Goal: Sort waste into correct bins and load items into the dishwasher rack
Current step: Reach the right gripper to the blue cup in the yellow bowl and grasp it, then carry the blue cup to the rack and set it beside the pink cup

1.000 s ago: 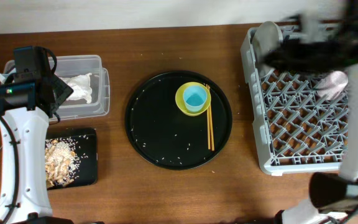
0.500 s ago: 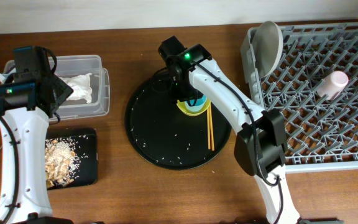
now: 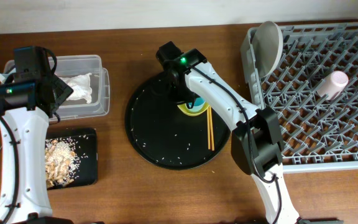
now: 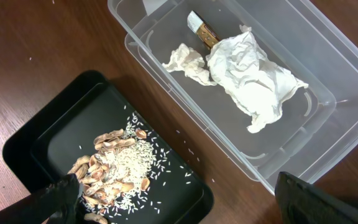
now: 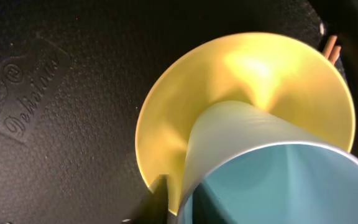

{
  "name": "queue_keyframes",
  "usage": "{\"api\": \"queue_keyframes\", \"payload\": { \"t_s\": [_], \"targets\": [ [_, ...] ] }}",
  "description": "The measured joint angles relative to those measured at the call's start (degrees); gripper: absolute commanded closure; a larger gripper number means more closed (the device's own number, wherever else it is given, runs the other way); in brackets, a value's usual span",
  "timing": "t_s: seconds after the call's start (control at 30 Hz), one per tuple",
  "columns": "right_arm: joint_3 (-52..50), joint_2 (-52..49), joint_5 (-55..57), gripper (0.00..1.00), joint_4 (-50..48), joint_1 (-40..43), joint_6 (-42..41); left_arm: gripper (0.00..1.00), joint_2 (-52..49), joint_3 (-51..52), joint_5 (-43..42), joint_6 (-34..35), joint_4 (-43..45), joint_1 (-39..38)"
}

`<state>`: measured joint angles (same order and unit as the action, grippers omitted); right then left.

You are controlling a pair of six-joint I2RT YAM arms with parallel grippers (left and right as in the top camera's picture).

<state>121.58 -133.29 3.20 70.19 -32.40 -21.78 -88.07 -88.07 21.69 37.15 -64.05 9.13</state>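
1. My marker is the round black tray (image 3: pixel 157 134), which has a pebbled surface speckled with white grains. The yellow bowl (image 5: pixel 229 81), smooth and glossy, sits on the tray's far right part. The light-blue cup (image 5: pixel 278 180) stands inside the bowl.
2. The wooden chopsticks (image 3: pixel 210 127), thin and straight, lie on the tray's right side, one end by the bowl.
3. The right gripper (image 3: pixel 185 96) is down over the bowl. One dark finger (image 5: pixel 159 198) shows against the cup's wall, inside the bowl's rim. I cannot tell whether the jaws are closed on the cup.
4. Left of the tray, the clear tub (image 3: pixel 101 87) holds crumpled white napkins (image 4: pixel 247 74) and a brownish wrapper (image 4: pixel 202 28).
5. Left of the tray and nearer the table's front edge, the shallow black tray (image 4: pixel 23 143) holds the food scraps (image 4: pixel 117 168), which are beige shells and white rice.
6. The left gripper (image 4: pixel 179 199) hovers over those two bins with its fingers spread wide, holding nothing.
7. Right of the tray is the grey lattice rack (image 3: pixel 316 93). The pale plate (image 3: pixel 267 43) stands on edge at its far left corner, and the pink cup (image 3: pixel 332 84) lies tipped among the pegs.
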Motion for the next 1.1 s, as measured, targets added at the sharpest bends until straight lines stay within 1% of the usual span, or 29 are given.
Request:
{"api": "queue_keyframes", "payload": {
  "t_s": [0.07, 0.17, 0.2, 0.23, 0.3, 0.33, 0.37, 0.4, 0.43, 0.47, 0.5, 0.57, 0.63, 0.73, 0.8, 0.87, 0.9, 0.97, 1.0, 1.03, 1.07, 1.1],
  "targets": [
    [1.46, -0.02, -0.15, 0.96, 2.99, 0.0, -0.13, 0.01, 0.0, 0.0, 0.0, 0.0, 0.0, 0.0],
    [11.56, 0.63, -0.31, 0.96, 10.21, 0.37, -0.11, 0.01, 0.0, 0.0, 0.0, 0.0, 0.02, 0.0],
    [18.84, 0.2, -0.63, 0.96, 16.9, 1.16, -0.09, 0.01, 0.0, 0.0, 0.0, 0.0, 0.07, 0.0],
    [25.51, 0.66, -0.66, 0.96, 18.91, 2.78, -0.11, 0.01, 0.0, 0.0, 0.02, 0.0, 0.0, 0.0],
    [40.28, 1.95, -2.29, 0.96, 26.49, 9.84, 0.13, 0.01, 0.0, 0.0, 0.0, 0.0, 0.04, 0.0],
    [45.35, 2.32, -6.27, 0.96, 26.67, 14.53, 1.84, 0.01, 0.0, 0.0, 0.0, 0.0, 0.02, 0.0],
    [47.39, 2.67, -12.02, 0.96, 26.77, 19.37, 2.95, 0.01, 0.0, 0.0, -0.02, 0.0, 0.02, 0.0],
    [47.63, 2.97, -17.79, 0.96, 26.8, 23.78, 4.24, 0.01, 0.0, 0.0, 0.0, 0.0, -0.02, 0.0],
    [47.74, 3.04, -25.86, 0.96, 26.77, 32.48, 6.05, 0.01, 0.0, 0.0, 0.0, 0.0, 0.0, 0.0],
    [47.71, 3.06, -30.93, 0.96, 26.77, 40.04, 7.32, 0.01, 0.0, 0.0, 0.0, 0.0, 0.0, 0.0],
    [47.74, 3.13, -38.97, 0.96, 26.77, 45.9, 9.29, 0.01, 0.0, 0.0, 0.02, 0.0, 0.0, 0.0],
    [47.71, 3.17, -46.58, 0.96, 26.77, 52.11, 11.8, 0.01, 0.0, 0.0, 0.0, 0.0, 0.02, 0.0],
    [47.71, 3.19, -49.88, 0.96, 26.77, 59.1, 13.81, 0.01, 0.0, 0.0, 0.0, 0.0, 0.02, 0.0],
    [47.69, 3.19, -50.97, 0.96, 26.77, 67.01, 17.79, 0.01, 0.0, 0.0, 0.0, 0.0, 0.0, 0.0],
    [45.7, 3.28, -51.1, 0.96, 26.29, 70.44, 20.28, 0.01, 0.0, 0.0, 0.0, 0.0, 0.0, 0.0],
    [40.61, 3.1, -51.17, 0.96, 21.79, 73.68, 21.46, 0.01, 0.0, 0.0, 0.0, 0.0, 0.0, 0.0],
    [32.65, 2.38, -51.23, 0.96, 11.67, 75.63, 21.99, 0.01, 0.0, 0.0, 0.02, 0.0, 0.02, 0.0],
    [23.43, 1.16, -51.34, 0.96, 2.99, 76.26, 22.1, 0.01, 0.0, 0.0, 0.0, 0.0, 0.09, 0.0],
    [22.71, 1.01, -51.69, 0.96, 1.92, 76.26, 22.1, 0.01, 0.0, 0.0, 0.0, 0.0, 0.04, 0.0],
    [16.48, 1.11, -56.15, 0.96, -8.07, 76.35, 22.08, 0.01, 0.0, 0.0, 0.0, 0.0, 0.07, 0.0],
    [13.53, 0.98, -58.31, 0.96, -10.78, 76.54, 22.01, 0.01, 0.0, 0.0, 0.0, 0.0, 0.02, 0.0],
    [10.32, 1.22, -59.71, 0.96, -16.55, 76.87, 20.22, 0.01, 0.0, 0.0, -0.02, 0.0, 0.02, 0.0]
  ]
}}
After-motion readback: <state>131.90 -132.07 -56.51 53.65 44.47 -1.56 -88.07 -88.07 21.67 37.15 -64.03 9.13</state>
